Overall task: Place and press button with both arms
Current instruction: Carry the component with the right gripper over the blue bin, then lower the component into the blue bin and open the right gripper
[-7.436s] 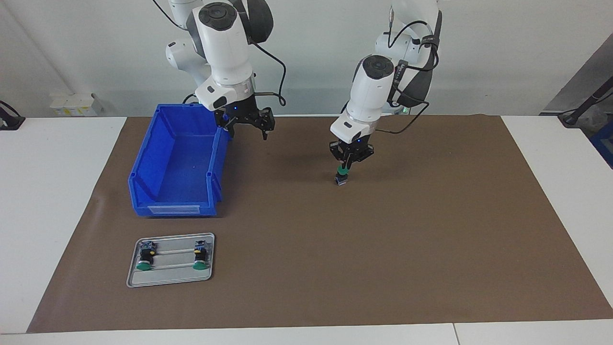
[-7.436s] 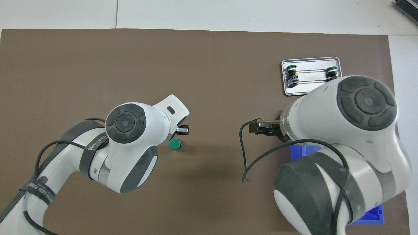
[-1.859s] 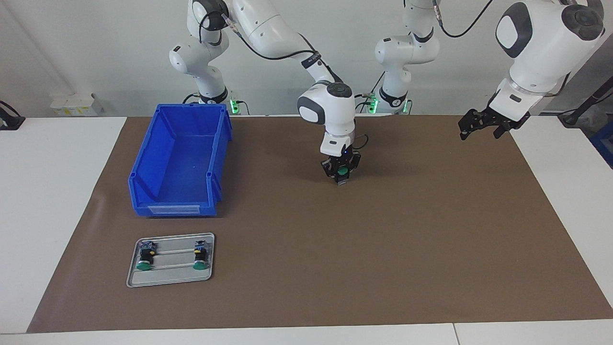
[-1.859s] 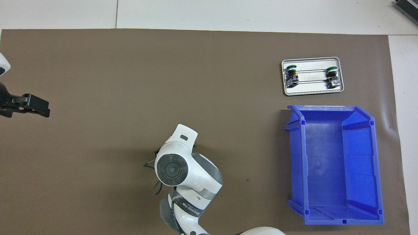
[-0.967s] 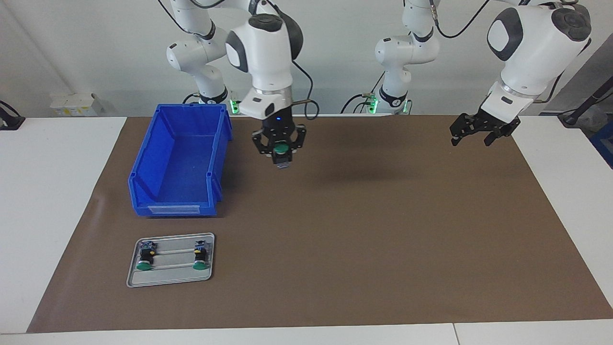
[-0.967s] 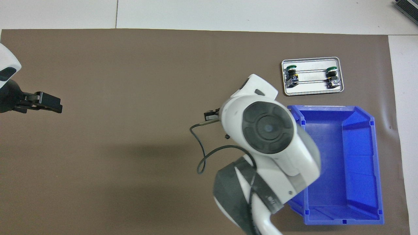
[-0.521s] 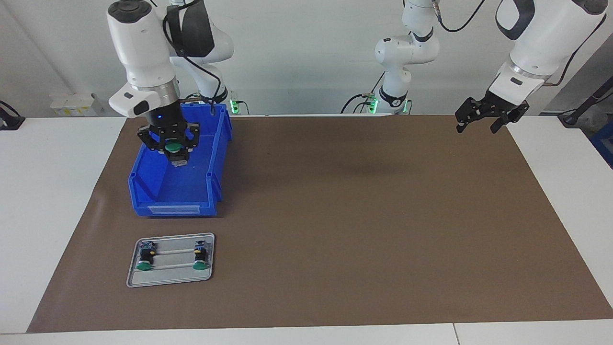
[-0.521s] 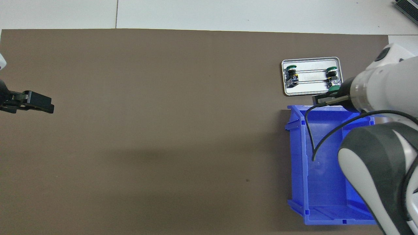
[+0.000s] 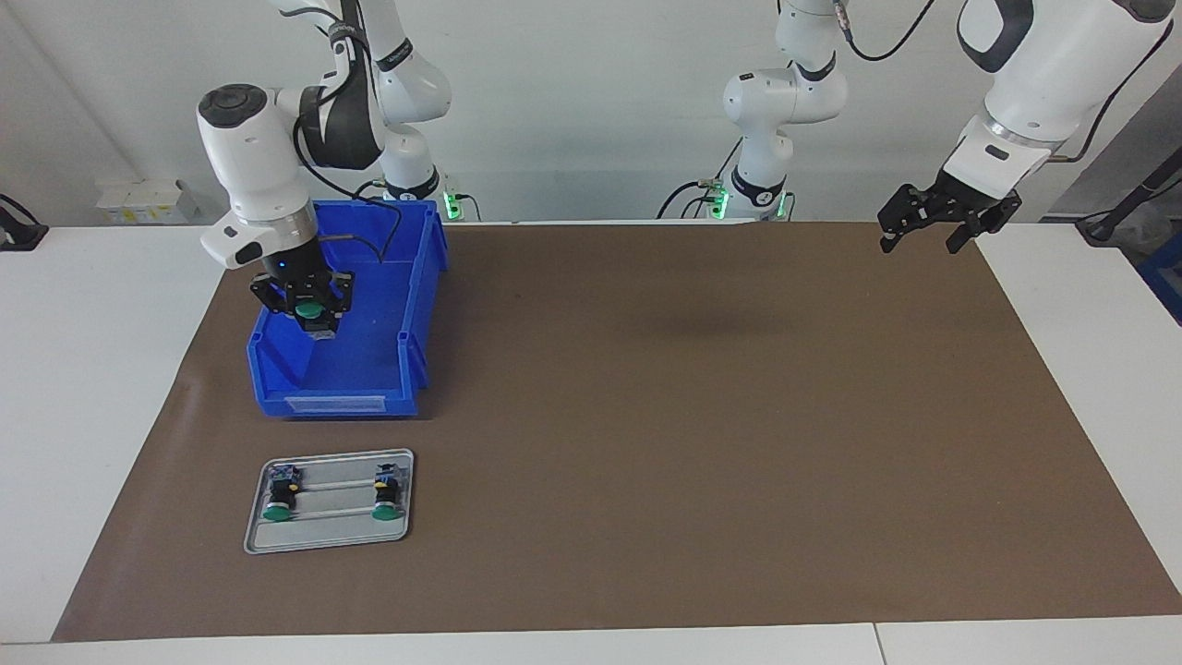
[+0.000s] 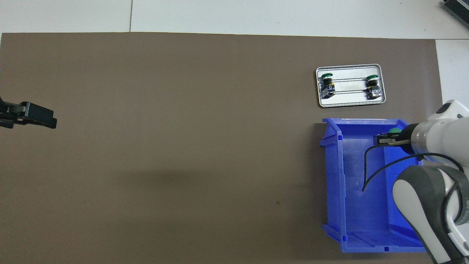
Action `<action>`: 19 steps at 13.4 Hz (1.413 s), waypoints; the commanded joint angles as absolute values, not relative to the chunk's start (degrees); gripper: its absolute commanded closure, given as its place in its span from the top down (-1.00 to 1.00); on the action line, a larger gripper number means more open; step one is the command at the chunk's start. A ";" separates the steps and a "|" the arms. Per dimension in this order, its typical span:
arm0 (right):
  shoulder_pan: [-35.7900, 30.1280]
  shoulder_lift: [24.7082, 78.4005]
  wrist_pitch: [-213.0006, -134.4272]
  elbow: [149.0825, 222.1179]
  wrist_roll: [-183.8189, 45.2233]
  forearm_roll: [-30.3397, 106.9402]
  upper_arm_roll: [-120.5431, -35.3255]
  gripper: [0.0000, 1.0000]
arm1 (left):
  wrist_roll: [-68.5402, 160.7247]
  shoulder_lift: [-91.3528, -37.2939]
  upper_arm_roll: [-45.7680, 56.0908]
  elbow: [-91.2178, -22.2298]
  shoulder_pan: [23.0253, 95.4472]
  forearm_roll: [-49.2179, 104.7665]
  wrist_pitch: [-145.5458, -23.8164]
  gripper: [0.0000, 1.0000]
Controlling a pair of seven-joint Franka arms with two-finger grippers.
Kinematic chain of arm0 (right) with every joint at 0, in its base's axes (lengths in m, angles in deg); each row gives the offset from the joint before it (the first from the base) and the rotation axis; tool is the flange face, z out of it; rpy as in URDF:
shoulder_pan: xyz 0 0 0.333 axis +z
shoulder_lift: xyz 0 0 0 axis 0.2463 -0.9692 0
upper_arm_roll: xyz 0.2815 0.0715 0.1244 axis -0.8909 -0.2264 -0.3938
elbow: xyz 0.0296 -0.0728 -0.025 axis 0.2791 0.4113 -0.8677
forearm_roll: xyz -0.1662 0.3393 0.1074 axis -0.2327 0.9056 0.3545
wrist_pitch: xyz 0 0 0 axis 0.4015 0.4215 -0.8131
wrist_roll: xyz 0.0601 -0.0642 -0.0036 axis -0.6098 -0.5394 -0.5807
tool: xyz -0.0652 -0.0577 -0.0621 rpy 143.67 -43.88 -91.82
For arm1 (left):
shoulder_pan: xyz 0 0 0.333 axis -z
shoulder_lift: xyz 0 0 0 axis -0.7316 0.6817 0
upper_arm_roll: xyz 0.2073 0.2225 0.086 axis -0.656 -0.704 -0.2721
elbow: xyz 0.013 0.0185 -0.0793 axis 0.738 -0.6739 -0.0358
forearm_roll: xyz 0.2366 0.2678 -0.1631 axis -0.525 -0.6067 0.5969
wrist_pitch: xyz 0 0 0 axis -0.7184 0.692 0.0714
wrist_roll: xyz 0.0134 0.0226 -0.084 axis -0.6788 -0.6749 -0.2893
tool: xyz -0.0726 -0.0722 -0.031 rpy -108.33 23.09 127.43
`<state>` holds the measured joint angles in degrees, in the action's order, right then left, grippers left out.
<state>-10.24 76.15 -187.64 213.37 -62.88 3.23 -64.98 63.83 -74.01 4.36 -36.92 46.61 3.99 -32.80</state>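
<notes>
1. Right hand (image 9: pixel 312 317): raised over the blue bin (image 9: pixel 369 369), toward the bin's end farther from the robots; fingers pinching the button (image 9: pixel 310 311) by its body, green cap showing toward the facing camera, square base pointing down. In the overhead view the cap's green edge (image 10: pixel 394 130) shows just past the wrist.
2. Button, held: in the air above the bin's inside, not resting on the bin floor; whether it is below the rim cannot be told.
3. Right arm (image 9: pixel 254 175): white, with a black cable looping from the wrist; it comes in over the bin from the right arm's end of the counter.
4. Blue bin: open-topped, standing on the brown mat (image 9: pixel 646 416), toward the right arm's end of the counter.
5. Metal tray (image 9: pixel 328 531): on the mat, farther from the robots than the bin and just beside it; it carries two more buttons (image 9: pixel 278 494) lying on their sides, set well apart.
6. Left hand (image 9: pixel 942 217): fingers spread, holding nothing; it hangs over the mat's edge at the left arm's end of the counter, well apart from the bin. This arm waits.
7. Counter (image 9: pixel 102 369): white, carrying the mat.
</notes>
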 commanded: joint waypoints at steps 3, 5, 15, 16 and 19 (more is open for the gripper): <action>-11.88 74.11 -200.15 222.46 -62.79 6.30 -65.99 -1.00 | 63.47 -74.65 3.80 -37.79 45.96 3.96 -32.34 1.00; -12.15 72.18 -203.32 224.14 -62.79 6.92 -65.99 -1.00 | 63.47 -74.65 3.80 -37.70 46.05 3.96 -32.34 1.00; -10.48 67.42 -206.15 224.23 -59.45 9.38 -66.08 1.00 | 63.47 -74.65 3.80 -37.79 46.05 3.96 -32.34 1.00; -10.48 67.95 -205.62 223.71 -59.45 9.29 -66.08 1.00 | 63.47 -74.65 3.80 -37.79 46.05 3.96 -32.34 1.00; -10.65 71.28 -196.87 218.37 -59.63 9.38 -65.99 1.00 | 63.47 -74.65 3.80 -37.79 46.05 3.96 -32.34 1.00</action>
